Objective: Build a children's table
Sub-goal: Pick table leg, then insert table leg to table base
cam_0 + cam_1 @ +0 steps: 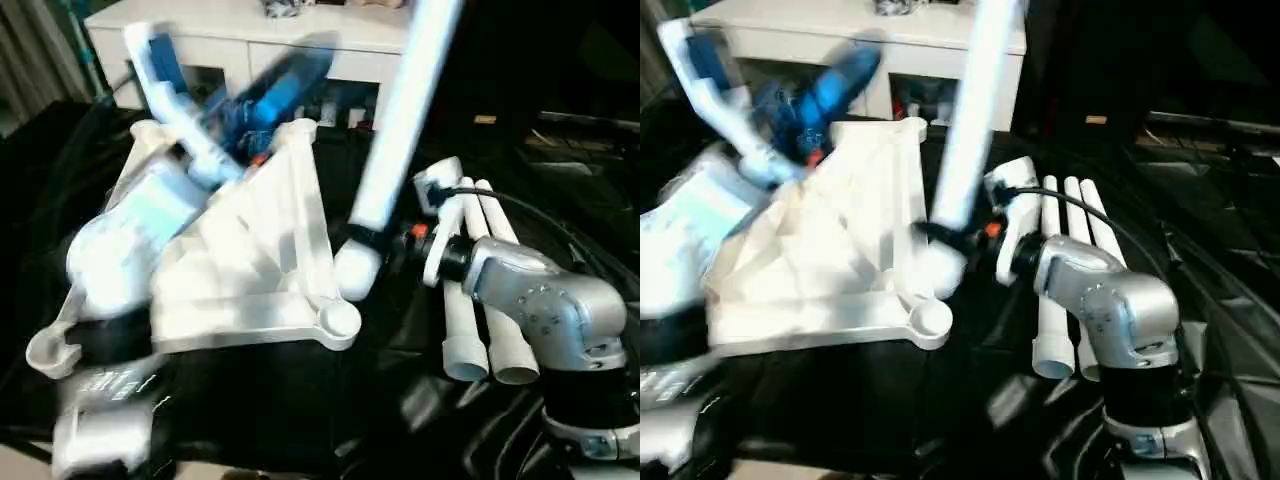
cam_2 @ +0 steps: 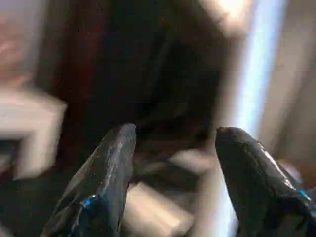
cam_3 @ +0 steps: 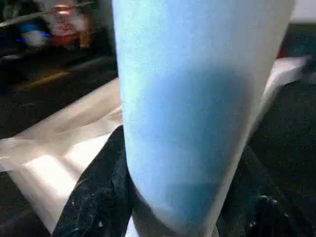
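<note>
One tabletop (image 1: 250,250), lying ribbed side up on the dark cloth (image 1: 300,420), tilted, and I can see three of its round corner sockets. My left gripper (image 2: 170,173) is up over its far left part, blurry in the head views; the wrist shot shows its two fingers (image 2: 98,182) spread with nothing between them. Legs: I count four for sure. One leg (image 1: 400,130) stands nearly upright, top cut off, clamped near its bottom end by my right gripper (image 1: 365,240), just beside the tabletop's right corner. Three spare legs (image 1: 480,290) lie side by side past my bent silver right forearm (image 1: 540,300).
</note>
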